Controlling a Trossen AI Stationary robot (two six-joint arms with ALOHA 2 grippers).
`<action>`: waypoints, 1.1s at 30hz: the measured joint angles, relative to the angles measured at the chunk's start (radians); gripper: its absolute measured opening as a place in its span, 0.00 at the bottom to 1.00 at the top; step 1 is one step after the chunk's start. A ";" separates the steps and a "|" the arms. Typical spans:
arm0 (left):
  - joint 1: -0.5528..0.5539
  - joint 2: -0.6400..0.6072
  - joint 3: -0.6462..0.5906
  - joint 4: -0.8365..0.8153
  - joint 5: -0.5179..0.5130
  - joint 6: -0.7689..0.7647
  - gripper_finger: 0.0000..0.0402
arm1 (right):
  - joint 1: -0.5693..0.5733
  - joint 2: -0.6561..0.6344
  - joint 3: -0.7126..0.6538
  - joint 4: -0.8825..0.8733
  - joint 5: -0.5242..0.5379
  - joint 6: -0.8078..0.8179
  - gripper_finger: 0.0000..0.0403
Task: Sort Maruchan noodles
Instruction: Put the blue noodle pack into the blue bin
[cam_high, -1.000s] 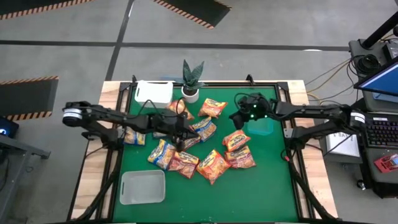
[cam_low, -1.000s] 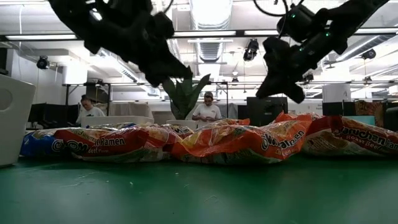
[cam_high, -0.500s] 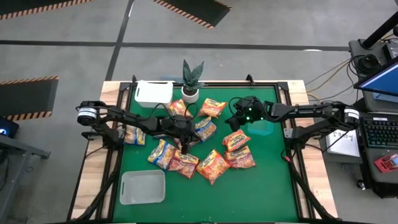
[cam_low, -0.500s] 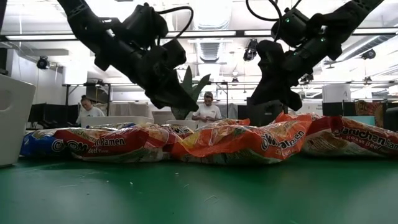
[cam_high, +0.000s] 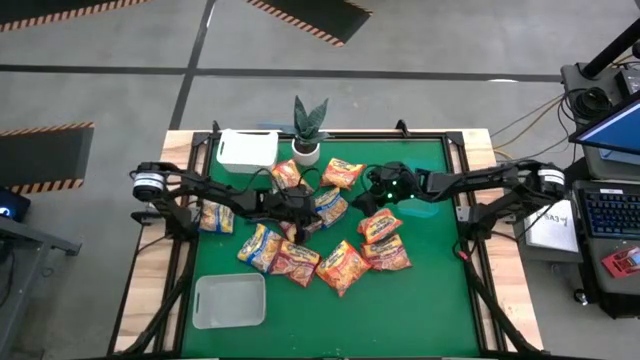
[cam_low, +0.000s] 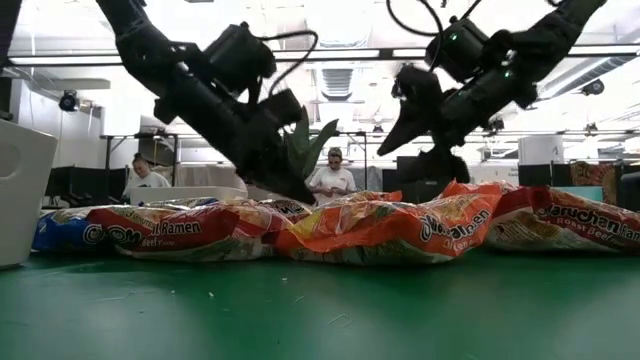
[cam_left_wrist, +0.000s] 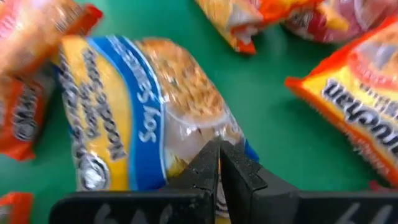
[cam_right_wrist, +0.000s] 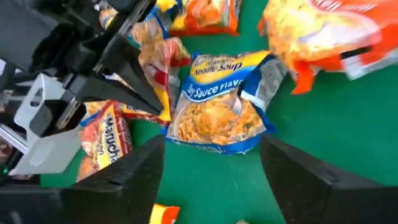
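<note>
The Maruchan noodles lie scattered mid-table on the green mat. A blue-and-yellow soy sauce packet lies under the left gripper, whose fingers are pressed together with nothing between them. The right gripper hovers spread wide above the same packet, holding nothing.

light: bright overhead strips, glare in low view | blur: both wrist views | shadows: soft

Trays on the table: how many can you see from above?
3: a white tray at the far left beside the plant, a clear tray near left, a teal one partly under the right arm.
</note>
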 joint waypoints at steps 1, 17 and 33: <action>0.000 0.009 0.000 -0.001 0.001 -0.001 0.00 | 0.000 0.020 0.002 0.012 0.000 0.009 0.67; 0.002 0.079 0.003 -0.009 -0.041 -0.050 0.00 | -0.010 0.296 0.199 0.015 0.004 -0.050 0.68; 0.002 0.080 0.002 0.000 -0.041 -0.053 0.00 | -0.010 0.364 0.278 -0.056 0.000 -0.093 0.35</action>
